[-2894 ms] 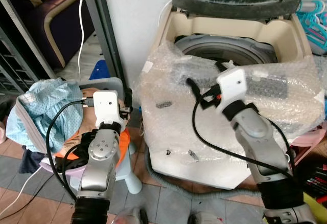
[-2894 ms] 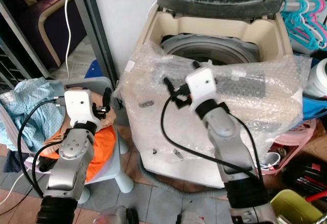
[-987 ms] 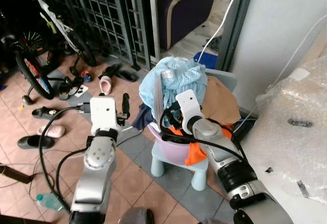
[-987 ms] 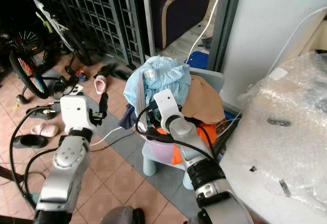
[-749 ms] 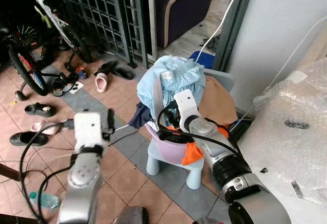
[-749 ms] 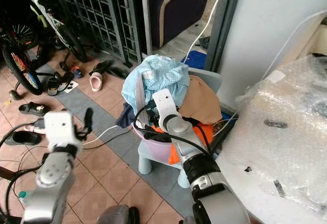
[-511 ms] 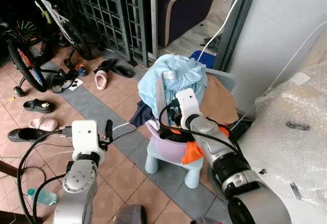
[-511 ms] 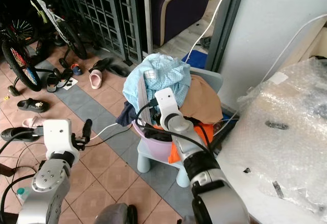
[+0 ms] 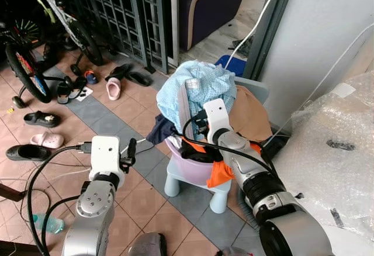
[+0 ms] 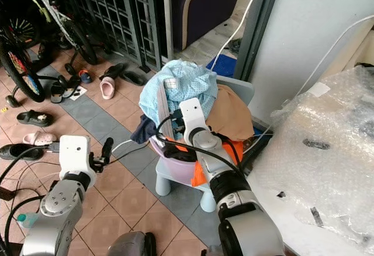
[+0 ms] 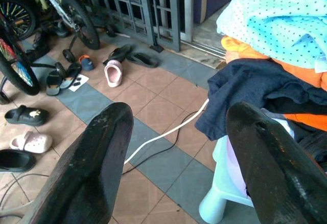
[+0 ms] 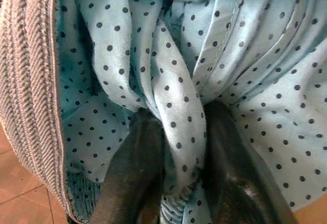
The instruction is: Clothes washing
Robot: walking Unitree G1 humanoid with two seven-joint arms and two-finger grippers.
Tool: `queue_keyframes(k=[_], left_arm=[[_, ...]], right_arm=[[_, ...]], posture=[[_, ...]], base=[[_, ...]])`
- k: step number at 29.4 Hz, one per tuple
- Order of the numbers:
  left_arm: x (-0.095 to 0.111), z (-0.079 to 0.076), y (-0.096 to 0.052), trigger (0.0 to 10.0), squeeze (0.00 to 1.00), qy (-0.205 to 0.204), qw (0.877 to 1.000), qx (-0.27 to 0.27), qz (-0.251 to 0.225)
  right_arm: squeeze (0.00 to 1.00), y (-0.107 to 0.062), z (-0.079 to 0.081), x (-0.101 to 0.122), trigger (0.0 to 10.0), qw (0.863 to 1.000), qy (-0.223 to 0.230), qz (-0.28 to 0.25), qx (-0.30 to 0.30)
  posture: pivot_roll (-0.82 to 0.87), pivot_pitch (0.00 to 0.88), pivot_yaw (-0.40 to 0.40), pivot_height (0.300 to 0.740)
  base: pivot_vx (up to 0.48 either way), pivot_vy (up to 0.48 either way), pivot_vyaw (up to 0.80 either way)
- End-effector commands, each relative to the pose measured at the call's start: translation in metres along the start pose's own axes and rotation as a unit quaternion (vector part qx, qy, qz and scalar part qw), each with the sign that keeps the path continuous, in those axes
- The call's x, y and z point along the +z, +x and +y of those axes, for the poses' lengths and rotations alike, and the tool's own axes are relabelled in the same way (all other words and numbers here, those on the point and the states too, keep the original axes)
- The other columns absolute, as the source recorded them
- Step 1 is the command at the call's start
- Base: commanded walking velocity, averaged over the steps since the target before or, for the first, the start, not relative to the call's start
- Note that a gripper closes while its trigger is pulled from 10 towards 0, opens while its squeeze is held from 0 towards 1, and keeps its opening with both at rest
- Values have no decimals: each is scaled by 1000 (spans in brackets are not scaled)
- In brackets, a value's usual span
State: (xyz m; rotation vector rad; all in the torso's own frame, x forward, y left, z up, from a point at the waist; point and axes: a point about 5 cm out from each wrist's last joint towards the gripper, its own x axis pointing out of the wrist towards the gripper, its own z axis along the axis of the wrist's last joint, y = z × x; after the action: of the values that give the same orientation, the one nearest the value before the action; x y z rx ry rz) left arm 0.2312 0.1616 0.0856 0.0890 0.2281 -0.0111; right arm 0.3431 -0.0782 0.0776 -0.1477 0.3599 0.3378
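Observation:
A heap of clothes fills a pink basin [image 9: 196, 173] on a pale blue stool [image 9: 190, 187]. On top lies a light blue dotted garment [image 9: 198, 86], with a brown garment [image 9: 250, 116], an orange one [image 9: 220, 174] and a dark navy one [image 9: 160, 133] around it. My right gripper [image 9: 197, 124] is pushed into the heap's near side. In the right wrist view its fingers [image 12: 138, 162] pinch a fold of the dotted garment [image 12: 179, 106]. My left gripper [image 9: 131, 148] hangs open over the floor tiles, left of the stool, its fingers [image 11: 97, 157] wide apart and empty.
The washing machine, wrapped in bubble wrap [image 9: 342, 145], stands at the right. A bicycle [image 9: 26, 51], several shoes and sandals [image 9: 114, 86] and a white cable [image 11: 163, 137] lie on the tiled floor to the left. A metal grille [image 9: 140, 10] stands behind.
The view has swung from the washing machine to the basin. My right gripper has reached into the heap and closed on the dotted cloth. My left arm dropped low at the left.

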Motion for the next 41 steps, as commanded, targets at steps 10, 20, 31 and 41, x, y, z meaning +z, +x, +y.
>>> queue_keyframes(k=[10,20,31,41], left_arm=[[5,-1,6,10000,0,18,1000,-8,-8],[6,-3,9,10000,0,17,1000,-9,-10],[8,-2,15,10000,0,21,1000,-10,-17],[16,-7,28,10000,0,28,999,-28,-33]], right_arm=[[0,0,-4,-1,0,1000,16,0,-5],[0,0,-6,1,0,1000,19,-4,-9],[0,-28,-10,76,0,975,29,-220,23],[0,-94,-20,128,0,927,23,-373,31]], posture=[[61,62,30,740],[53,47,31,740],[36,7,49,740],[-2,0,96,740]], base=[[0,0,0],[0,0,0],[0,0,0],[0,0,0]])
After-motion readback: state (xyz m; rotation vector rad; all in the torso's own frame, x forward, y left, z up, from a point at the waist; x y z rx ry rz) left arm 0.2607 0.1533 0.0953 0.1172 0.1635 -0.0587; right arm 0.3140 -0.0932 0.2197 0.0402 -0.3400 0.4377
